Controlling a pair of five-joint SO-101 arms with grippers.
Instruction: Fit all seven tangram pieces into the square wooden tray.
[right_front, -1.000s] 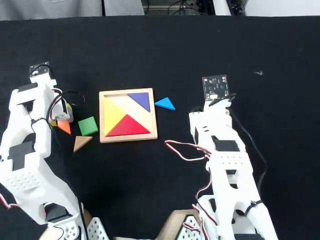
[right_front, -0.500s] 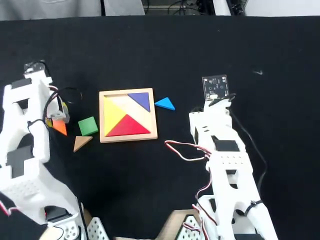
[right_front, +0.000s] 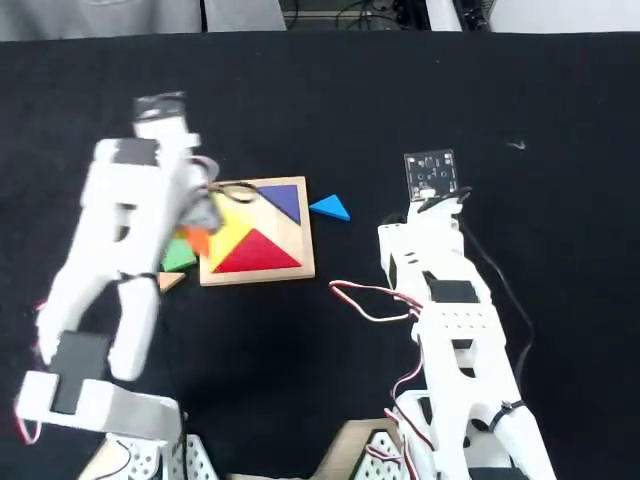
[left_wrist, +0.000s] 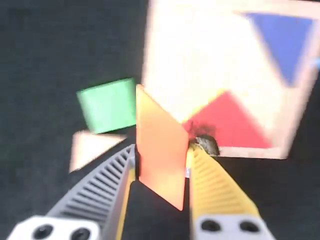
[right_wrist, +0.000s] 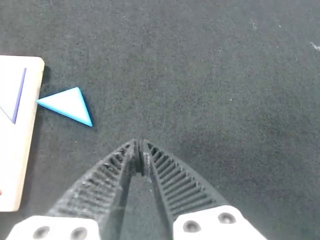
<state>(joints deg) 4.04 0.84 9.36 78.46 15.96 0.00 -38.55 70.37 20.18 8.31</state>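
Note:
The square wooden tray (right_front: 306, 228) (left_wrist: 160, 45) lies mid-table with a dark blue triangle (right_front: 281, 200) (left_wrist: 285, 40), a yellow triangle (right_front: 232, 232) and a red triangle (right_front: 256, 253) (left_wrist: 231, 121) in it. My left gripper (right_front: 197, 236) (left_wrist: 161, 152) hovers at the tray's left edge, shut on an orange piece (left_wrist: 160, 150) (right_front: 198, 240) held on edge. A green square (right_front: 179, 256) (left_wrist: 107, 105) and a tan triangle (right_front: 168, 281) (left_wrist: 90, 147) lie left of the tray. A light blue triangle (right_front: 330, 208) (right_wrist: 67, 105) lies right of it. My right gripper (right_wrist: 136, 154) is shut, empty, over bare cloth.
A black cloth (right_front: 500, 110) covers the table, with bare room at the back, front and right. The right arm's white body (right_front: 445, 300) stretches from the front edge to beside the tray's right side.
My left arm has swung right from the table's left side to the tray's left edge, carrying the orange piece. The right arm has not moved.

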